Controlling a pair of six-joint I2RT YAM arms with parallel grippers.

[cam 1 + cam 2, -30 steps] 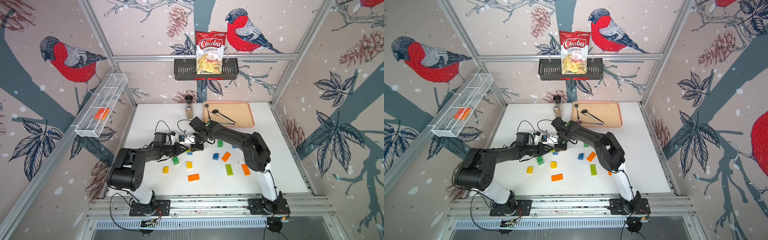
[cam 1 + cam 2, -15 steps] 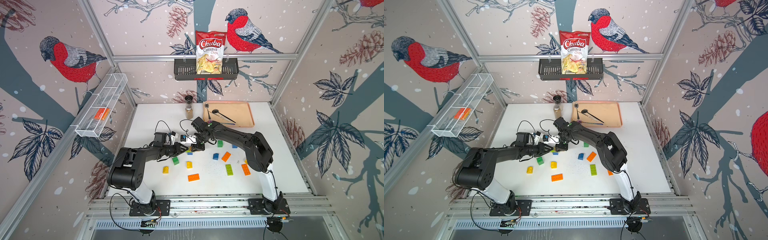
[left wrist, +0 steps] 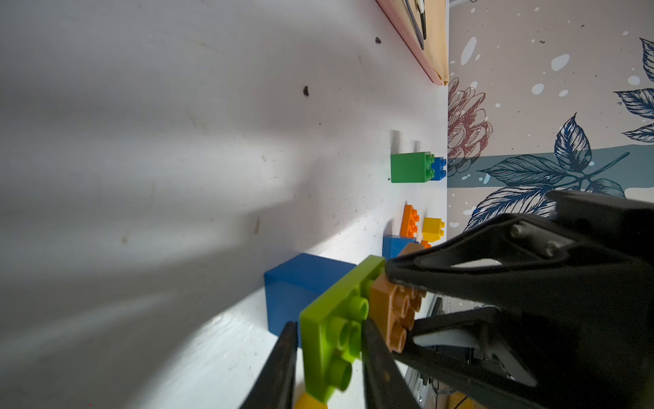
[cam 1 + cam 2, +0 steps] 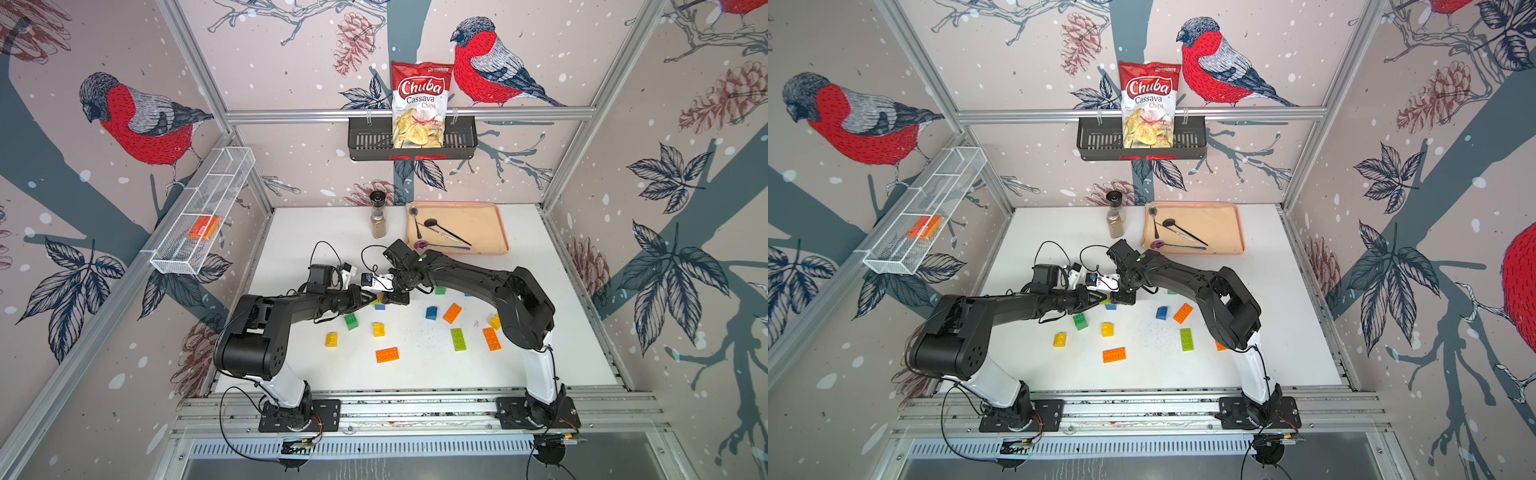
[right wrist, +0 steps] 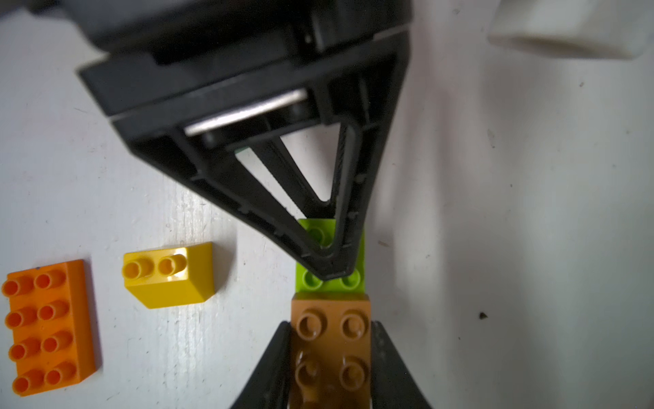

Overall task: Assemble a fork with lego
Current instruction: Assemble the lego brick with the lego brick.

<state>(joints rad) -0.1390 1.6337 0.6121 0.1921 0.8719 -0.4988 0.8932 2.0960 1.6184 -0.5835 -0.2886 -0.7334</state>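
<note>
Over the middle of the table my left gripper (image 4: 372,298) (image 3: 329,354) is shut on a flat lime green lego brick (image 3: 336,329) (image 5: 357,285). My right gripper (image 4: 392,298) (image 5: 331,361) is shut on a brown lego brick (image 5: 331,340) (image 3: 393,311). The brown brick's end touches the lime one; I cannot tell whether they are joined. Just below them stands a blue brick (image 4: 379,306) (image 3: 300,283). Loose lego lies nearer the front: green (image 4: 351,321), yellow (image 4: 378,329), orange (image 4: 387,354), blue (image 4: 431,312) and lime (image 4: 458,339).
A tan tray (image 4: 478,224) with spoons lies at the back right, a spice jar (image 4: 378,216) beside it. On the left wall a wire basket (image 4: 183,249) holds a smooth orange block (image 4: 203,226). A chips bag (image 4: 419,108) stands in the black rack behind.
Both grippers stay together at the table's middle with their bricks. The right arm's elbow has drifted slightly to the right and toward the front.
</note>
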